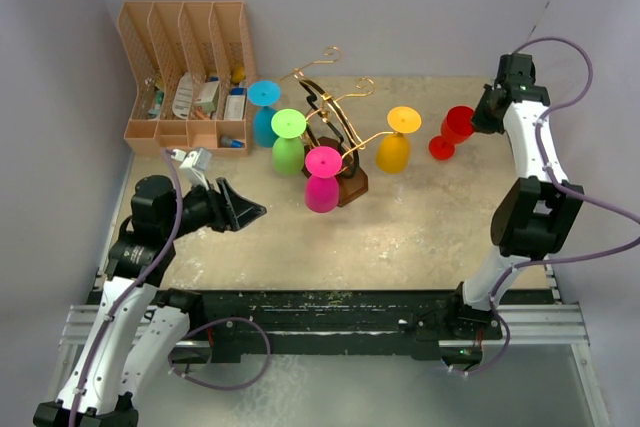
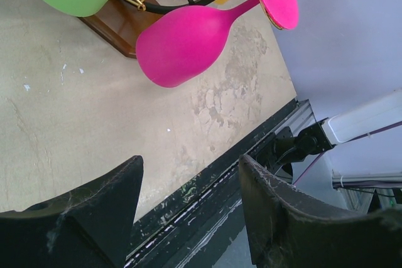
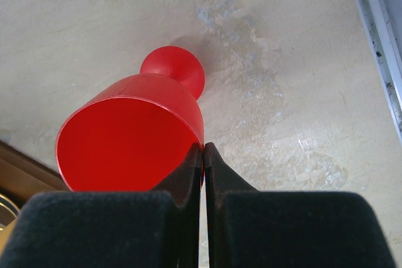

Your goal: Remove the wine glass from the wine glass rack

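- Counter [image 1: 400, 237]: beige and mottled, carrying everything.
- Left arm [image 1: 150, 222]: at the near left. The left jaws stand wide apart and empty, aimed toward the pink glass [image 1: 322, 192] but short of it.
- Right arm [image 1: 528, 137]: reaching to the far right. The right jaws are pinched tight on the rim of the red glass [image 1: 458, 125].
- Organiser [image 1: 240, 47]: tan and slotted, in the far left corner, with small items in it.
- Rack [image 1: 354, 185]: gold wire on a dark wooden base, mid-counter.
- Blue glass [image 1: 264, 94], green glass [image 1: 288, 155], yellow glass [image 1: 393, 152] and the pink glass: hanging bowl-down around the rack, feet up.
- The red glass: off the rack, just right of the yellow glass and tilted. Its foot is low by the counter; I cannot tell whether it touches.
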`<state>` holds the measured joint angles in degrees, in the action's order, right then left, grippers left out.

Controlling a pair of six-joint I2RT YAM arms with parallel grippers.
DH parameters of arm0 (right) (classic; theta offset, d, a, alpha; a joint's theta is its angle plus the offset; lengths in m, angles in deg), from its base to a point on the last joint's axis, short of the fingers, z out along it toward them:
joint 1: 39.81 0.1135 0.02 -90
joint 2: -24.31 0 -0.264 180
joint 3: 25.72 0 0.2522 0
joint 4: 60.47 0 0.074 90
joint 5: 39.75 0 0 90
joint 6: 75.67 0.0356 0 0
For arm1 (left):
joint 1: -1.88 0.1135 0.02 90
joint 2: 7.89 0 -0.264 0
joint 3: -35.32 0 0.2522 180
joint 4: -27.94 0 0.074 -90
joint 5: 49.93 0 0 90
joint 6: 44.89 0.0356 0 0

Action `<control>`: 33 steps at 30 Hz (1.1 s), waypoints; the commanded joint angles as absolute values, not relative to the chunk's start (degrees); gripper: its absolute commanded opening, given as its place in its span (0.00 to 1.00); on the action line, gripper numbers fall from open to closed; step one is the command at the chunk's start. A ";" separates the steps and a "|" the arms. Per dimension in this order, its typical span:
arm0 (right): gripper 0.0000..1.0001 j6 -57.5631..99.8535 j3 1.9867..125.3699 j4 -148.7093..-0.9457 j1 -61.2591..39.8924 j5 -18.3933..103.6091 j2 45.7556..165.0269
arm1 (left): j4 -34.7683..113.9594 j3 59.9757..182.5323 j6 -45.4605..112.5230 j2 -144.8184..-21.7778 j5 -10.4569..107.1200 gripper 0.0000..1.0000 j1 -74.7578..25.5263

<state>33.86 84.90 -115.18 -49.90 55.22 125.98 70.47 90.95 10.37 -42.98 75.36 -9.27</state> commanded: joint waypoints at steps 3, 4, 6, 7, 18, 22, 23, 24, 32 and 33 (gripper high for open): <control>0.00 33.08 85.79 -115.10 -50.07 55.69 126.64 | 68.14 90.68 11.65 -43.40 75.93 0.66 -9.01; 0.00 33.05 85.71 -115.05 -50.08 55.70 126.76 | 68.11 90.66 11.67 -43.40 76.01 0.66 -9.01; 0.03 32.93 85.73 -115.00 -50.09 55.87 126.97 | 68.07 90.62 11.57 -43.49 76.04 0.66 -9.01; 0.07 32.86 85.82 -114.92 -50.09 55.94 127.11 | 68.02 90.63 11.55 -43.47 76.03 0.66 -9.01; 0.31 32.78 87.59 -115.48 -50.09 55.32 125.74 | 67.89 90.50 11.58 -43.84 76.29 0.66 -9.01; 0.35 33.12 88.39 -114.84 -50.09 53.27 121.67 | 68.02 90.48 11.45 -43.74 76.16 0.66 -8.99; 0.36 33.18 88.58 -114.78 -50.09 52.56 120.22 | 68.06 90.50 11.37 -43.75 76.12 0.66 -8.99; 0.38 33.17 88.71 -114.69 -50.09 51.78 118.76 | 68.18 90.48 11.37 -43.64 76.04 0.66 -9.01; 0.60 38.26 83.88 -109.04 -50.09 32.26 106.66 | 68.51 90.33 11.08 -42.45 74.91 0.66 -9.01; 0.60 39.35 82.10 -108.09 -50.09 28.09 105.98 | 68.43 90.31 10.95 -42.29 74.67 0.66 -8.97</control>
<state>35.17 85.06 -113.21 -49.96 44.45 110.50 70.50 90.43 10.33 -43.31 75.31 -9.27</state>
